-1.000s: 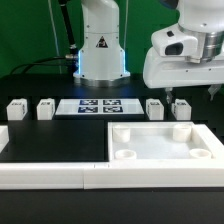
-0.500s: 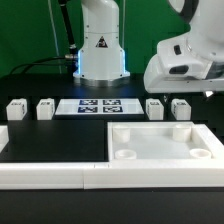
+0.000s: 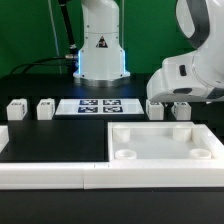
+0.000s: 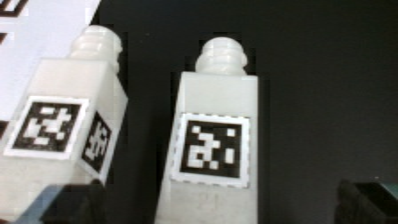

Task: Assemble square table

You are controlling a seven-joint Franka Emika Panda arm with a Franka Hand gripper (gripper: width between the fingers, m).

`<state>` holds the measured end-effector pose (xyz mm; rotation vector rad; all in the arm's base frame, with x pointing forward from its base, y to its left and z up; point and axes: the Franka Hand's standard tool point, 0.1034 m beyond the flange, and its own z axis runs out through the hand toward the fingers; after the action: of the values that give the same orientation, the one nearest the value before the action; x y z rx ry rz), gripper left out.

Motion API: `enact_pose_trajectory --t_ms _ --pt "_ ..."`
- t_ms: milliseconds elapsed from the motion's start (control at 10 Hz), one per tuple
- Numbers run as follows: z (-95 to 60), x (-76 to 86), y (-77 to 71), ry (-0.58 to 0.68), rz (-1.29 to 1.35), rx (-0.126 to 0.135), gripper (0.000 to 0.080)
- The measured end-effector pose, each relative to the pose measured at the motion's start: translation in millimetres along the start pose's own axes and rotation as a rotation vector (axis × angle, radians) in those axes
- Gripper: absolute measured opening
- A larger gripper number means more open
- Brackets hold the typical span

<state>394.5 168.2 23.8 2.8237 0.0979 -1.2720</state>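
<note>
Fingers: we see two dark fingertips (image 4: 375, 196), blurred at the edges of the wrist view. They are spread wide and clasp nothing.
Gripper: the two-finger gripper (image 4: 217, 204) hangs over a pair of legs. We cannot tell whether it touches either.
Below the gripper: two short white plastic legs (image 4: 68, 115) (image 4: 217, 125) sit side by side with a dark gap between them. Each has a black-and-white tag and a rounded peg at one end.
Arm: the white robot arm (image 3: 190, 75) hides the tops of that same pair (image 3: 155, 108) (image 3: 181, 108) on the exterior view's right.
Other legs: two more short white legs (image 3: 17, 110) (image 3: 45, 108) stand on the exterior view's left, well apart from the gripper.
Board: the thin flat white marker board (image 3: 98, 104) lies between the two pairs.
Tabletop: the white plastic square slab (image 3: 160, 146), with raised rim and round corner sockets, lies flat just in front of the right pair. We see its sockets empty.
Border: the long low white border wall (image 3: 50, 170) runs along the front, just beside the slab.
Surface: a black table (image 3: 55, 135) carries everything.
</note>
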Motion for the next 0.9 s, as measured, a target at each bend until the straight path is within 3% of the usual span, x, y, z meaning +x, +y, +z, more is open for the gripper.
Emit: enact_pose_trajectory --t_ms 300,400,700,900 --pt "15.5 -0.1 0.5 -0.067 0.007 -0.006 0.0649" --pt "21.6 1.7 1.0 -0.102 0.018 0.004 0.0649" --pt "23.9 3.1 1.2 -0.116 0.021 0.010 0.0637" --pt "24.1 2.9 1.2 -0.117 0.020 0.011 0.0286"
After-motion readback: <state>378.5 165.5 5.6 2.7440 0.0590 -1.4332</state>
